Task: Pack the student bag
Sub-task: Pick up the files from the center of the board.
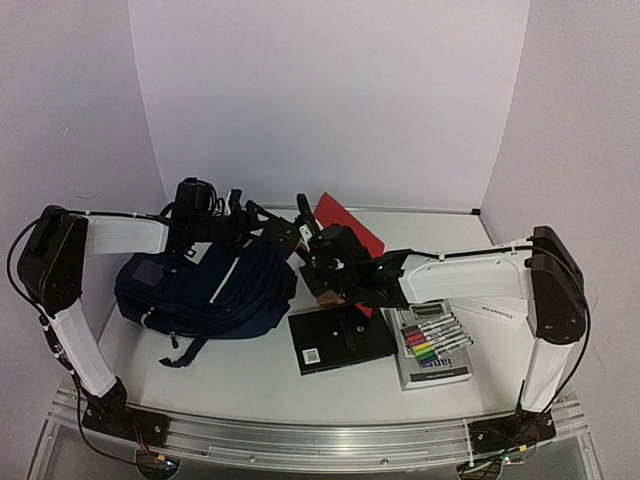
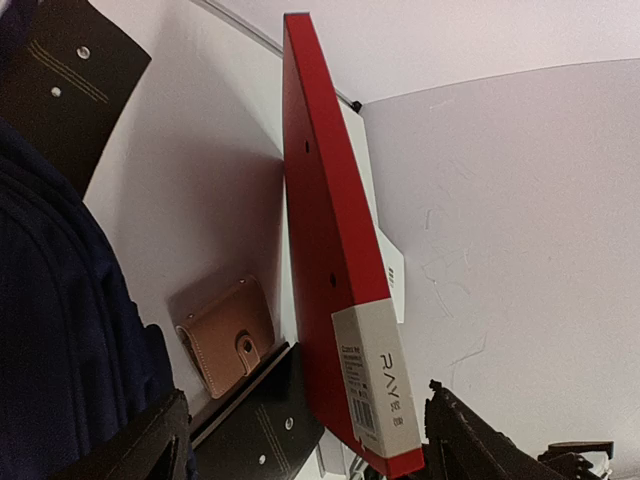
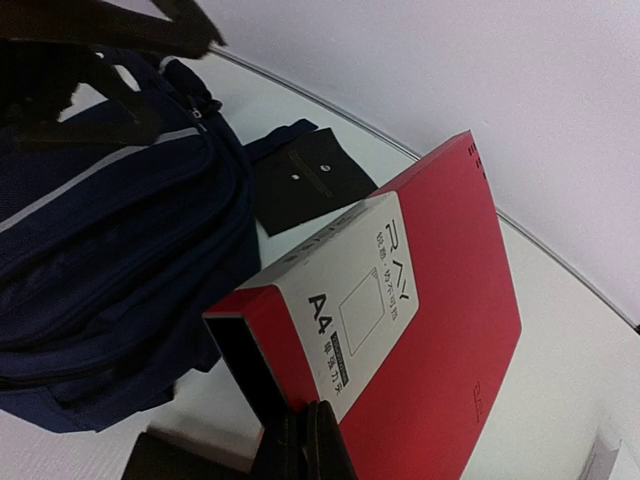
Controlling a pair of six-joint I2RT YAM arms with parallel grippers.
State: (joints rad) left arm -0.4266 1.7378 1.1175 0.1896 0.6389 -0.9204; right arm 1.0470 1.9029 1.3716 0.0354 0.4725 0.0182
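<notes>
The right gripper (image 3: 305,440) pinches the tilted red A4 file folder (image 3: 440,300) right of the navy-blue fabric student bag (image 1: 205,285). The left gripper (image 1: 290,228) gapes open. Next, the folder likely needs aligning with the bag's opening.

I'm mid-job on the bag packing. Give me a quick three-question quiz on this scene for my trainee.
1. True or false: the right pincer is shut on the red folder.
2. Which item lies flat on the table between the student bag and the marker set? A) black notebook B) white paper C) red folder
3. Fill in: the left pincer has its jaws ____.

Key: 1 true; 2 A; 3 open.
</notes>
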